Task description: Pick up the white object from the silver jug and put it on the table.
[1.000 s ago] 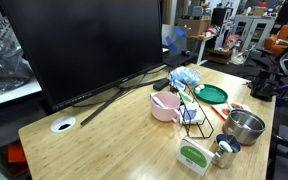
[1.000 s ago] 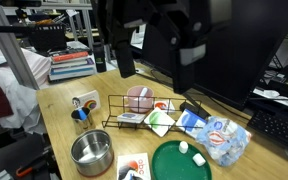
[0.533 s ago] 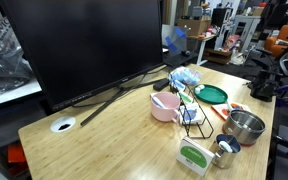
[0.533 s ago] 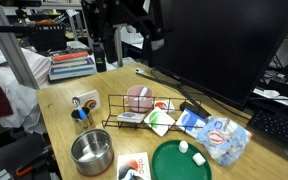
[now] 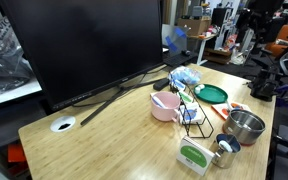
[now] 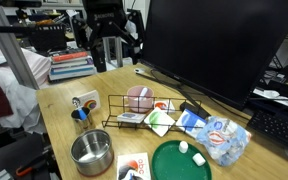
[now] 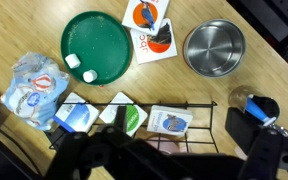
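Note:
The silver jug stands near the table's edge beside the white-and-green box. It also shows in an exterior view and at the right edge of the wrist view, partly behind a dark finger. I cannot make out the white object in it. My gripper hangs high above the bamboo table, open and empty, well above and behind the jug. In the wrist view the gripper is blurred over the wire rack.
A wide steel pot, a green plate with two small white pieces, a wire rack of cards, a pink cup, a crumpled bag and a large monitor stand on the table. A white grommet sits near its end.
The arm has swung across the exterior view from in front of the monitor toward the table's jug end. The gripper now points down and is lower. Objects on the table have not moved.

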Robot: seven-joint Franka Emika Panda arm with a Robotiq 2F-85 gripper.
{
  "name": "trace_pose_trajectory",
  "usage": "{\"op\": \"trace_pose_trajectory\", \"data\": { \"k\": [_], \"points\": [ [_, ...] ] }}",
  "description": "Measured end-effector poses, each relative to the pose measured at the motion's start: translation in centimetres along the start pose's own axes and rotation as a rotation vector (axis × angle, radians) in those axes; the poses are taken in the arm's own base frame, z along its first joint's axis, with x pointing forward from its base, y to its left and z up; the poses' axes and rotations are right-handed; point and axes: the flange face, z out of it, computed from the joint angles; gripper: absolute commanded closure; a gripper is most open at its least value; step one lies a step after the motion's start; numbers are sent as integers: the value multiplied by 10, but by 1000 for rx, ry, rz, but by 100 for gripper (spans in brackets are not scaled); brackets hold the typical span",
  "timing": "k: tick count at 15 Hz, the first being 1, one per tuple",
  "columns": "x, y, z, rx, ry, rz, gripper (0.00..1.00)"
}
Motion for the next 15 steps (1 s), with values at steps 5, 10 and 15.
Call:
{"op": "trace_pose_trajectory", "data": {
  "k": [5, 10, 15],
  "points": [
    [-2, 2, 1, -6, -7, -62, 0],
    [0, 0, 1, -3, -2, -79, 0],
    [27, -42, 23, 4, 24, -329, 0]
  ]
}}
